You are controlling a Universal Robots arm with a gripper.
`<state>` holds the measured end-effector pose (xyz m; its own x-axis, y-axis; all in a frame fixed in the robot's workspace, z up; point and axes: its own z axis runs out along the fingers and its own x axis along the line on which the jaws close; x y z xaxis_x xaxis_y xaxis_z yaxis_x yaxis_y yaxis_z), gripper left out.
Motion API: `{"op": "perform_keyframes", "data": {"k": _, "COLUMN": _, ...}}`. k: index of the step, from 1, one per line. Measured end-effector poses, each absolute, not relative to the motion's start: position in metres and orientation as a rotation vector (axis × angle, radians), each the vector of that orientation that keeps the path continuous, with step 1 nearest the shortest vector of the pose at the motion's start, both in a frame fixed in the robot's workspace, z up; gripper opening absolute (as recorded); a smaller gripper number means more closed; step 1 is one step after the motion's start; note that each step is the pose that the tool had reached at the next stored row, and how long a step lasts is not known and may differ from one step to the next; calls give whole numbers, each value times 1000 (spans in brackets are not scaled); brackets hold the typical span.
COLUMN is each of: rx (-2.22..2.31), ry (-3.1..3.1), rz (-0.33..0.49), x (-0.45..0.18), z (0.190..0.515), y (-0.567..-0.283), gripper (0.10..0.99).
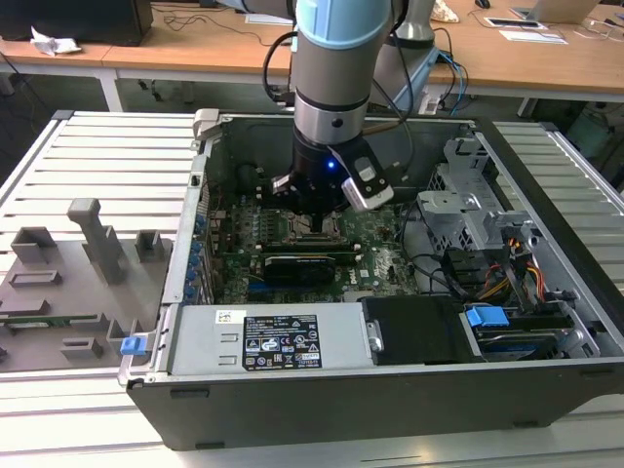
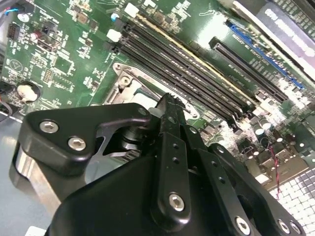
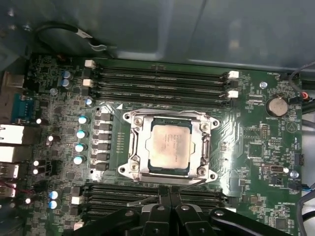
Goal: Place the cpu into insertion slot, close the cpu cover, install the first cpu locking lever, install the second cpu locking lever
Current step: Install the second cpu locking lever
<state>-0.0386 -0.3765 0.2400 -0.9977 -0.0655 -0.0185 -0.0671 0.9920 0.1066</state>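
Inside the open case (image 1: 507, 283), near its back wall, the arm (image 1: 331, 88) reaches down over the board (image 3: 256, 128), with memory slots (image 3: 157, 81) on two sides of the socket leaving little room. In the first wrist view the cover (image 3: 170, 169) lies flat around the cpu (image 3: 170, 145), which sits in the slot (image 3: 142, 169). The gripper (image 3: 170, 194) hangs just over the socket's edge, fingers (image 2: 170, 110) pressed together, holding nothing.
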Motion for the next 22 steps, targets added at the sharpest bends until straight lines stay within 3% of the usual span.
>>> {"op": "perform_keyframes", "data": {"k": 14, "rx": -103, "ry": 3117, "rz": 204, "x": -62, "z": 221, "y": -380, "gripper": 106}}
{"op": "perform_keyframes", "data": {"k": 22, "rx": -103, "ry": 3111, "rz": 270, "x": -71, "z": 215, "y": -384, "gripper": 106}}
